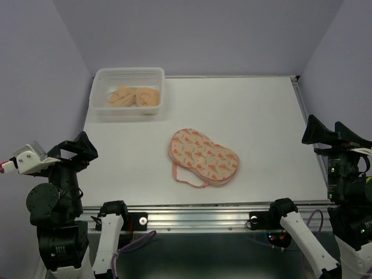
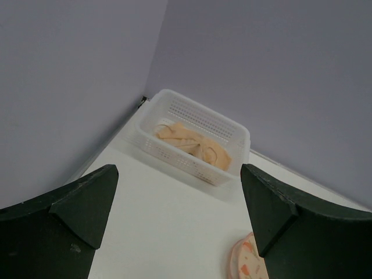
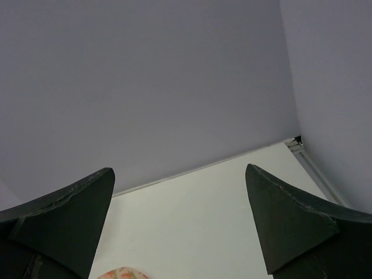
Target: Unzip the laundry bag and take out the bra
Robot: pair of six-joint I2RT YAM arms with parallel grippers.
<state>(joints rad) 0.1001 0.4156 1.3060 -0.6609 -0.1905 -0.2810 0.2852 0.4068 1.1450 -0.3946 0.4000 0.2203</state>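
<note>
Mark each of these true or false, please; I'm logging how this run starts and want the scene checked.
1. The laundry bag lies near the middle of the table, with no gripper touching it. True.
2. The left gripper is shut on the bag's strap. False: it is open, holds nothing, and sits off at the left edge, apart from the bag.
3. The white basket sits at the far left corner with beige cloth in it. True.
4. The bag lies inside the basket. False: it lies on the bare table, well apart from the basket.
5. The right gripper is open and holds nothing. True.
</note>
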